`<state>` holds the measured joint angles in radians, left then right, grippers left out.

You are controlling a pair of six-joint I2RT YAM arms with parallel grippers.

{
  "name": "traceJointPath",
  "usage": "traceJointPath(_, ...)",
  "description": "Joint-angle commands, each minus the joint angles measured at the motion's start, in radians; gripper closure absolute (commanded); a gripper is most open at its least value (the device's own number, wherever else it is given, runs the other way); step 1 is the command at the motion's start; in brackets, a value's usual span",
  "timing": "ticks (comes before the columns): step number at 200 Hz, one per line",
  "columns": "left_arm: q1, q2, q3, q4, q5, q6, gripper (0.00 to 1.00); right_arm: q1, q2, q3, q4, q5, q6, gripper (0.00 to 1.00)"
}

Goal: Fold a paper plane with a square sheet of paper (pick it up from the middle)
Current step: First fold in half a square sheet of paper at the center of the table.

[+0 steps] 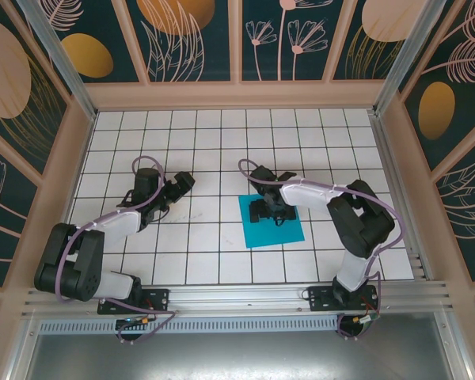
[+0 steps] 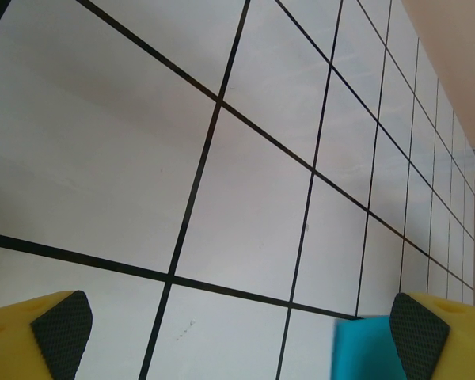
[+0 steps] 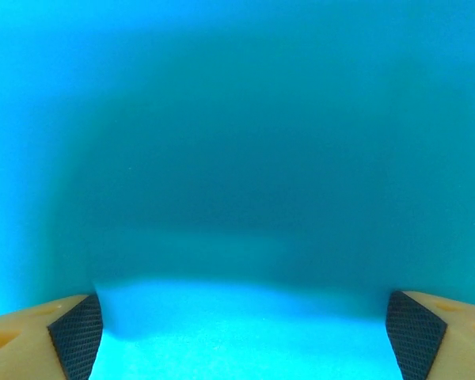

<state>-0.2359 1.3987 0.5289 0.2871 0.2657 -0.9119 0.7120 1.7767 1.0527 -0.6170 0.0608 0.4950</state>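
right gripper (image 1: 269, 212) — directly above paper (image 1: 279, 232)

The top external camera sits high above and behind the two arm bases. It is angled down and forward from far enough off to take in the whole white tabletop with black grid lines (image 1: 206, 158) and the dark floral-patterned walls (image 1: 190, 39) around it. The left wrist camera is low and close over that tabletop (image 2: 245, 206), looking obliquely along the tiles past its own yellow black-padded fingers (image 2: 59, 324), while the right wrist camera faces down at very close range onto the flat square sheet of teal-cyan paper (image 3: 237, 158). All three views share that sheet (image 1: 281, 231), and the left wrist view catches one corner of the sheet (image 2: 364, 348) at its bottom edge.
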Motion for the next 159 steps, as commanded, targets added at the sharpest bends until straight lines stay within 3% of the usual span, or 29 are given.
traceJointPath(1, -0.008, 0.01, 0.023, 0.001, 0.013, -0.017, 0.02, -0.016, 0.066, -0.077, 0.023, -0.006, -0.006, 0.09)
traceJointPath(57, -0.008, 0.005, 0.025, -0.008, 0.01, -0.019, 0.01, -0.022, 0.069, -0.09, 0.042, 0.006, -0.008, 0.18)
traceJointPath(83, -0.007, 0.001, 0.022, -0.006, 0.015, -0.024, 0.02, -0.023, -0.008, -0.065, 0.086, -0.041, -0.011, 0.34)
traceJointPath(117, -0.006, -0.002, -0.003, 0.061, 0.067, -0.079, 0.02, -0.026, -0.128, -0.068, 0.292, -0.258, 0.044, 0.66)
traceJointPath(135, -0.009, 0.001, -0.021, 0.135, 0.133, -0.106, 0.01, -0.034, -0.181, -0.102, 0.484, -0.412, 0.116, 0.72)
traceJointPath(159, -0.01, -0.01, -0.036, 0.2, 0.18, -0.12, 0.02, -0.066, -0.213, -0.191, 0.807, -0.583, 0.256, 0.72)
